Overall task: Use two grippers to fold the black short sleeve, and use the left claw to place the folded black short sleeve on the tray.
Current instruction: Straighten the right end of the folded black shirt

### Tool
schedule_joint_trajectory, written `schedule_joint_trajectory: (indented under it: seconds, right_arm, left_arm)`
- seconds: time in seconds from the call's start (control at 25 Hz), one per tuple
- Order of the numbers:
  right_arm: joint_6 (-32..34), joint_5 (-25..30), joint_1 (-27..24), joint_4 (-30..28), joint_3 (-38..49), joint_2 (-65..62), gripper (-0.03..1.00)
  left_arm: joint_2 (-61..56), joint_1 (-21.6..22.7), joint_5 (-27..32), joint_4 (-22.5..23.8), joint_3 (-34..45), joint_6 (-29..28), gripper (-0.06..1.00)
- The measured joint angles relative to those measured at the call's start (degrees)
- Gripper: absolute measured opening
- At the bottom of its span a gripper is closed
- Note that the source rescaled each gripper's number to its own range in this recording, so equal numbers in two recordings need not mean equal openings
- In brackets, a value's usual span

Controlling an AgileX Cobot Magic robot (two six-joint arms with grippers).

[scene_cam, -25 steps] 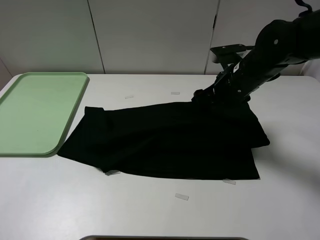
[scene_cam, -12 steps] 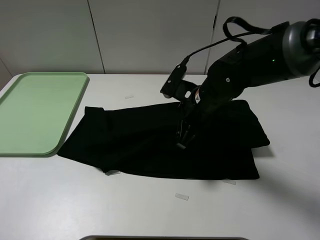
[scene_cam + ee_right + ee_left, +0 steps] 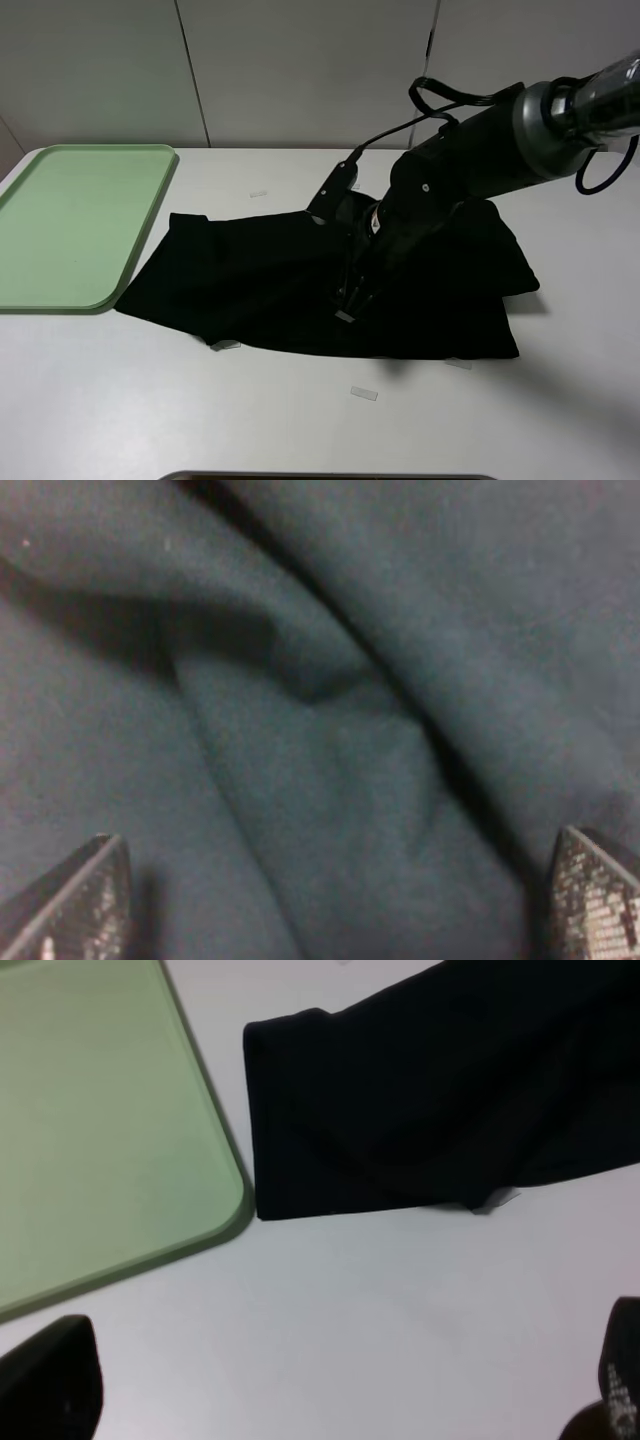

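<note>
On the white, matte table (image 3: 150,420) there is one shirt (image 3: 250,285), plain black soft cloth. It lies rumpled across the table's middle with long creases, and its left end is turned over in a narrow fold. That end lies just beside the near right corner of the one tray (image 3: 140,245), which is pale green smooth plastic, rectangular with rounded corners and a low rim. The tray sits at the table's far left corner, and its left side is cut off by the frame. I count five small pale strips (image 3: 364,393) on the table: two beyond the shirt and three along its near edge, two of those partly under the hem. One bulky black arm (image 3: 470,170) reaches in from the right and hides part of the shirt's far edge. The right gripper (image 3: 347,305) points down at the shirt's middle with its textured fingers (image 3: 80,900) spread wide and nothing between them but creased cloth; contact cannot be made out. The left gripper (image 3: 335,1390) is above bare table near the tray's corner, also spread wide and holding nothing, with only its finger ends in view.
</note>
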Motion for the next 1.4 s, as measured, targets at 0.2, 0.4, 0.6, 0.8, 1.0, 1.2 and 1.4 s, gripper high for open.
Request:
schedule_joint_trajectory:
  seconds: [0.2, 0.4, 0.6, 0.8, 1.0, 1.2, 1.4]
  right_arm:
    - [0.0, -0.5, -0.1, 0.7, 0.0, 0.7, 0.91]
    - [0.1, -0.7, -0.3, 1.0, 0.0, 0.7, 0.88]
    - [0.1, -0.4, 0.7, 3.7, 0.0, 0.7, 0.87]
    - [0.1, 0.0, 0.9, 4.1, 0.0, 0.9, 0.87]
    - [0.1, 0.0, 1.2, 6.3, 0.0, 0.9, 0.86]
    - [0.1, 0.1, 4.2, 13.3, 0.0, 1.0, 0.86]
    - [0.1, 0.3, 6.9, 17.7, 0.0, 0.6, 0.86]
  left_arm:
    - [0.0, 0.0, 0.0, 0.0, 0.0, 0.0, 1.0]
    - [0.0, 0.0, 0.0, 0.0, 0.0, 0.0, 1.0]
    - [0.0, 0.0, 0.0, 0.1, 0.0, 0.0, 1.0]
    - [0.0, 0.0, 0.0, 0.1, 0.0, 0.0, 1.0]
    - [0.0, 0.0, 0.0, 0.1, 0.0, 0.0, 1.0]
    - [0.0, 0.0, 0.0, 0.1, 0.0, 0.0, 1.0]
    - [0.0, 0.0, 0.0, 0.1, 0.0, 0.0, 1.0]
